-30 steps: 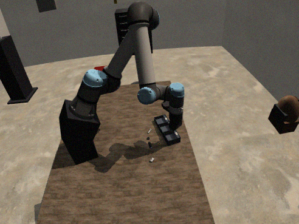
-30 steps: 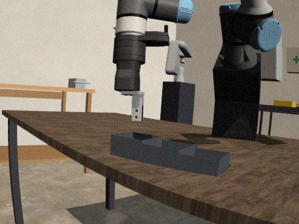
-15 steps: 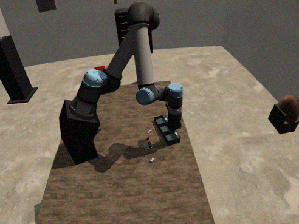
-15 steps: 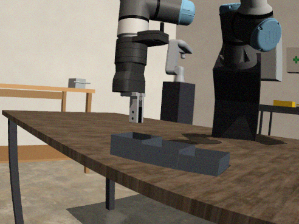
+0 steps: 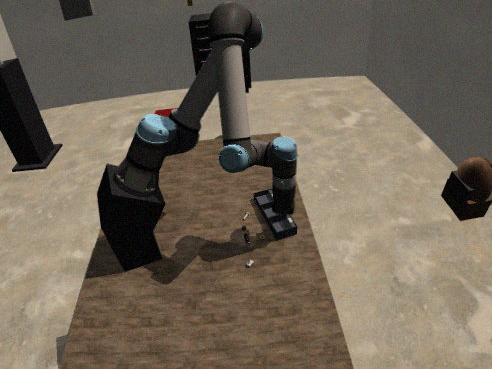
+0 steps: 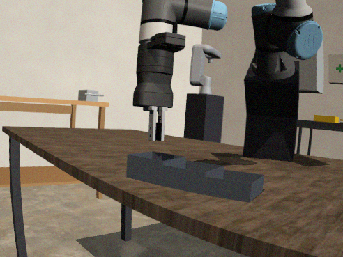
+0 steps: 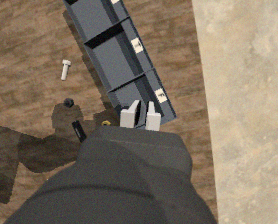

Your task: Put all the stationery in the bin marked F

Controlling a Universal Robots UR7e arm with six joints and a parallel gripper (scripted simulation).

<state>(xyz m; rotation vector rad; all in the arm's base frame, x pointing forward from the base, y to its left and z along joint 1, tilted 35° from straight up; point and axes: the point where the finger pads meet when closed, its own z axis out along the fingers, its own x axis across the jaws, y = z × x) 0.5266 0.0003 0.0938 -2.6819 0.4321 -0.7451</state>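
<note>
My gripper [image 6: 156, 140] [image 7: 143, 109] is partly open, with nothing seen between its fingers. It points down above the end bin of the row. That bin [image 5: 287, 233] [image 6: 141, 170] [image 7: 155, 85] carries a label that seems to read F; its floor is partly hidden by the fingers. A small black oblong thing [image 5: 247, 238] [image 7: 78, 131] and a white piece [image 5: 250, 263] lie on the table. A small gold ring [image 5: 262, 237] [image 7: 106, 123] lies close to the bin. I cannot tell exactly what the small things are.
A pale screw [image 5: 246, 216] [image 7: 65, 71] and a dark nut-like piece [image 5: 243, 228] [image 7: 69, 102] lie on the table beside the bins. The other labelled bins [image 6: 226, 186] [image 7: 107, 57] join the end bin in one row near the table [image 5: 210, 315] edge.
</note>
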